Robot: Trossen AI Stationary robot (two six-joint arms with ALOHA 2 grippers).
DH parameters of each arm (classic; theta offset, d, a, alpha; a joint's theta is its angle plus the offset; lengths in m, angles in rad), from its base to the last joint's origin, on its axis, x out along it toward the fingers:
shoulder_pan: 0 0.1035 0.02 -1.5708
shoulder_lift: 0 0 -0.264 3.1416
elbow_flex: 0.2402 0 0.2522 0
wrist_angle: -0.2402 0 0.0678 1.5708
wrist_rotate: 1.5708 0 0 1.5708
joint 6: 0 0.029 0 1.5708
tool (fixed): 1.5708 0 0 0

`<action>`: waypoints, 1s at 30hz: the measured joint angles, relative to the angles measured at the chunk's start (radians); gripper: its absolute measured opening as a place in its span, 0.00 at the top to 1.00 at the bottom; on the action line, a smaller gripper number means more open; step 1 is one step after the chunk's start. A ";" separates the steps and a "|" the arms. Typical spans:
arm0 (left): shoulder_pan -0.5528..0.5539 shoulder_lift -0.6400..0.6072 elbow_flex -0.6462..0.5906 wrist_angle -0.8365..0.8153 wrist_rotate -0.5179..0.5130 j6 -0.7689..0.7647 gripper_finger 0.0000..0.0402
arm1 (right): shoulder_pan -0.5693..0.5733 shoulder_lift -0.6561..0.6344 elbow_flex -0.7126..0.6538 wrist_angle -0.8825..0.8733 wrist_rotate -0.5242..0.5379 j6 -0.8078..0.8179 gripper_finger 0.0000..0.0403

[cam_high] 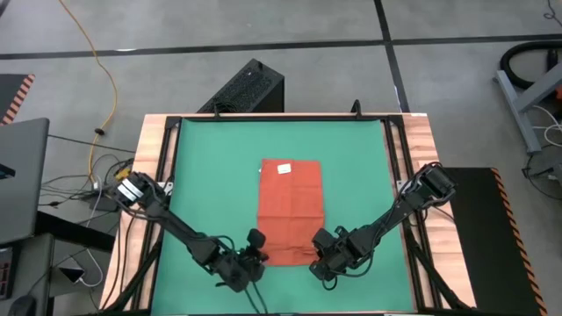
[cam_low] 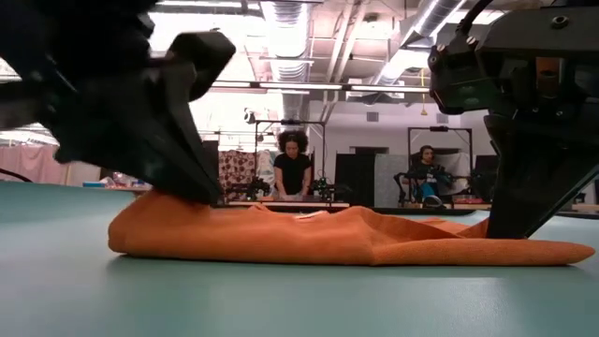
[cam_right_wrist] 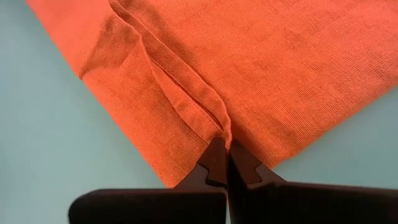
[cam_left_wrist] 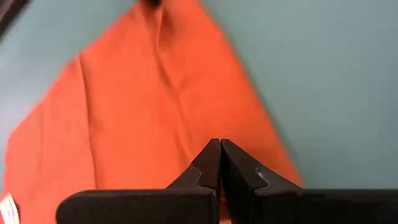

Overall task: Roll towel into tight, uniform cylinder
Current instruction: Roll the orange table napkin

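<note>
Towel (cam_high: 291, 211) lies flat on green mat (cam_high: 211, 167), folded into a long strip, centre of table, white tag (cam_high: 284, 168) at far end; no roll formed yet.

L gripper (cam_high: 255, 248) at near-left corner of towel, R gripper (cam_high: 320, 250) at near-right corner; both low at the near edge. R wrist view: R fingers (cam_right_wrist: 214, 163) pinched tight on a raised ridge of hem, cloth caught between tips. L wrist view: L fingers (cam_left_wrist: 211, 163) pressed together right over the cloth; can't say for sure whether any fabric is between them; low view shows that corner bunched up under the arm.

Step in hand, as I read it: start of the roll; near edge pinched at R corner, can't say for L corner. Next move is R gripper opening to let go of the cloth; rolling needs an even pace, else the cylinder goes cone-shaped or loose.

Around: black box (cam_high: 250, 88) beyond far edge of table, cables (cam_high: 105, 88) on floor at L; two people (cam_low: 292, 168) at benches well behind. Nothing on mat in the roll's path; only snag is the thin fabric wrinkling mid-strip.
</note>
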 joint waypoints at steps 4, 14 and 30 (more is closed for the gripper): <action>0.015 0.002 -0.022 -0.030 0.024 -0.081 1.00 | 0.003 0.000 0.000 0.000 0.005 0.000 0.99; 0.011 0.002 -0.045 -0.034 0.069 -0.167 1.00 | 0.028 0.003 -0.001 -0.015 0.097 0.016 0.94; 0.011 0.002 -0.045 -0.040 0.081 -0.180 1.00 | 0.115 0.003 0.015 -0.039 0.219 -0.047 0.73</action>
